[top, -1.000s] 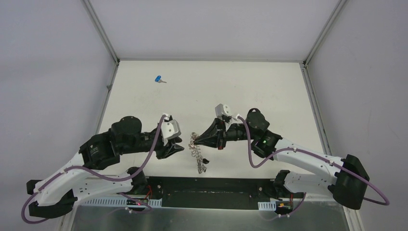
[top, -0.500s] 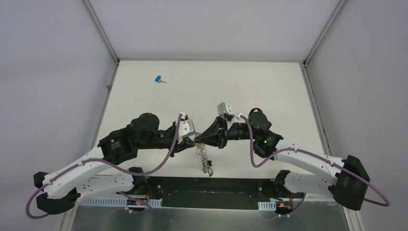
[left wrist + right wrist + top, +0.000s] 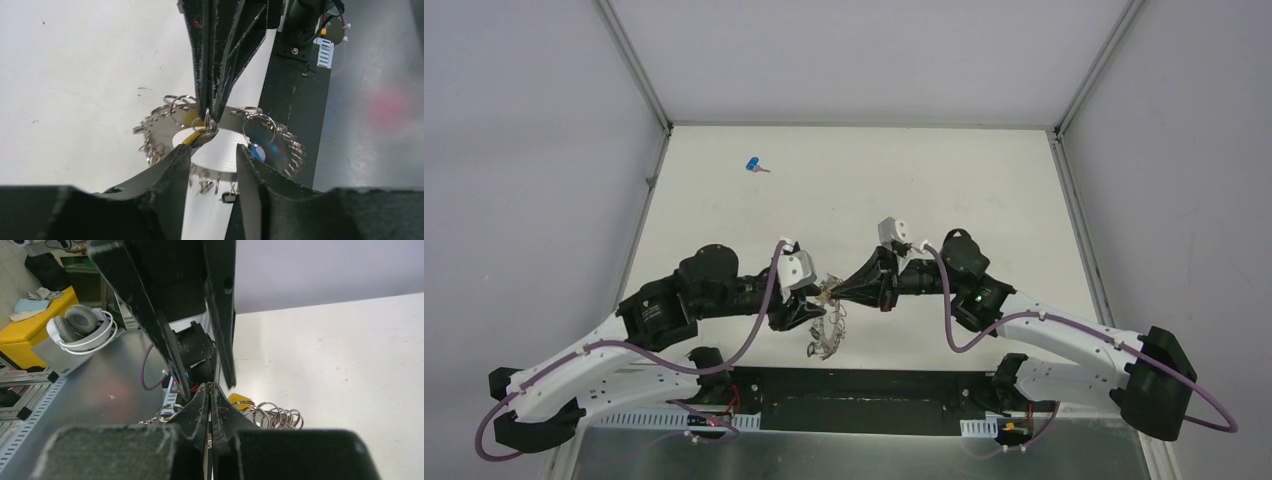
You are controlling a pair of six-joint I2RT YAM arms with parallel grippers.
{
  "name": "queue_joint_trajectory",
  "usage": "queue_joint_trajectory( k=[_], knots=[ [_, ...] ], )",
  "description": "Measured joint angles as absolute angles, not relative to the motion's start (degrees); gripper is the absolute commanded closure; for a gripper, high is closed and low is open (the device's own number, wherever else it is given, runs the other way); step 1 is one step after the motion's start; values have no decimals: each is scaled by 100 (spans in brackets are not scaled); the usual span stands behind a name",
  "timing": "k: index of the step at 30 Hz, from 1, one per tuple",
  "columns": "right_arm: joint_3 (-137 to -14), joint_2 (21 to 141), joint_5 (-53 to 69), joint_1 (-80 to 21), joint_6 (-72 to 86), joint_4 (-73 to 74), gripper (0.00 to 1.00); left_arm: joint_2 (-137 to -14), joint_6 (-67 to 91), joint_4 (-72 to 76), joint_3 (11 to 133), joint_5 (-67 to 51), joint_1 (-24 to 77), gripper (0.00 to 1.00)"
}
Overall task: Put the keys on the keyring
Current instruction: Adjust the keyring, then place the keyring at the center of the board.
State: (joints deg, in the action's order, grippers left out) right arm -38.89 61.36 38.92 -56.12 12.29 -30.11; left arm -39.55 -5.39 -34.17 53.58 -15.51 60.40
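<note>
The right gripper has its fingers pressed together on the upper edge of the keyring, which looks lifted between the two arms, with a yellow-headed key right at the pinch. The left gripper faces it, fingers apart, straddling the ring's near edge and gripping nothing. The blue key lies well apart on the far left of the table. The pinch is thin, so a nudge from the left fingers could twist the ring loose or drop the yellow key.

near edge of keyring hidden behind left jaws
</note>
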Motion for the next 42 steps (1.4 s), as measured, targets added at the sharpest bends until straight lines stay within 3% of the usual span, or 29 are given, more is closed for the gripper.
queue_joint_trajectory(
  k=[4,14,19,25,27,30,34,38,40,42],
  knots=[
    [-3682,5948,3830,-5612,1061,-2703,100,-3649,-373,-3439,5260,-1315,6040,42],
    [-3481,5918,3487,-5575,580,-1466,100,-3754,429,-3511,5256,-628,6040,22],
    [-3686,6864,3223,-5568,364,-1164,100,-4189,985,-3524,5256,-342,6040,15],
    [-4838,8709,3138,-5527,237,-1363,98,-4519,1824,-3544,5249,130,6040,7],
    [-5035,9164,3133,-5494,248,-1422,86,-4519,2176,-3540,5218,340,6040,3],
    [-5166,9730,3124,-5400,333,-1522,57,-4462,2729,-3548,5057,692,6038,1],
    [-5172,9929,3050,-5242,541,-1752,30,-4278,3573,-3618,4703,1061,6040,1],
    [-5103,9695,2836,-5107,604,-1984,15,-4077,4381,-3741,4375,1308,6040,1],
    [-4923,9317,2720,-5026,607,-2003,3,-4047,4641,-3800,4270,1352,6038,1],
    [-4674,8761,2591,-4901,648,-1990,0,-4051,4862,-3848,4180,1350,6027,1]
  ],
)
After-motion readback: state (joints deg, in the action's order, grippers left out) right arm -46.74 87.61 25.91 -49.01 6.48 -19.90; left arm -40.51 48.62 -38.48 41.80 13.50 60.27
